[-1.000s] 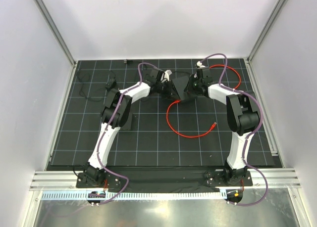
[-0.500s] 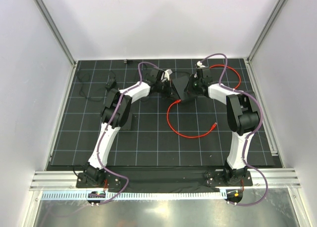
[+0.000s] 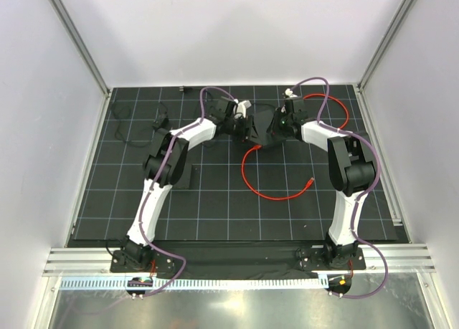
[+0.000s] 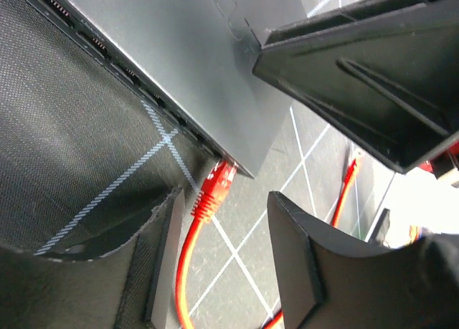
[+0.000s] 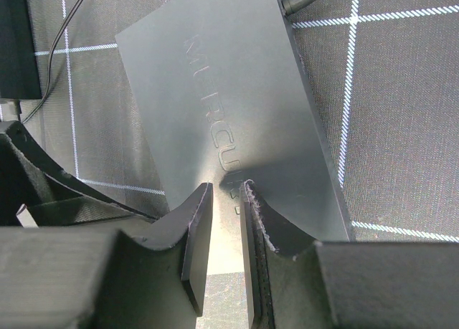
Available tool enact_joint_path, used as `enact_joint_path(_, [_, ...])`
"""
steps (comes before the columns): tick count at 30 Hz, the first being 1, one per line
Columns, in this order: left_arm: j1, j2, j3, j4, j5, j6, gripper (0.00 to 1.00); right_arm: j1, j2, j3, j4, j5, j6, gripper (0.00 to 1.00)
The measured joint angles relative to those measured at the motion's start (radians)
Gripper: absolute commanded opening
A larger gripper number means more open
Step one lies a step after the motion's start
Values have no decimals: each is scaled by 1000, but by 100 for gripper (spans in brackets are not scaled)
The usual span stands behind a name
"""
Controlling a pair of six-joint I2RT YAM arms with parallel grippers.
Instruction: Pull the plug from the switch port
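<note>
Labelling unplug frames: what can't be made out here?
- Left wrist: whether the red plug is fully seated; the switch edge hides the port.
- Right wrist: whether the right gripper pinches the switch; its fingers cover the contact.
- Top external: plug too small to read.

One high overview from behind; two close wrist views down onto the shared switch.
</note>
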Motion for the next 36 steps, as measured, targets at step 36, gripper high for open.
enact_joint_path(36, [44, 146, 96, 30, 302, -178, 47, -2, 3, 12, -9, -5, -3, 44])
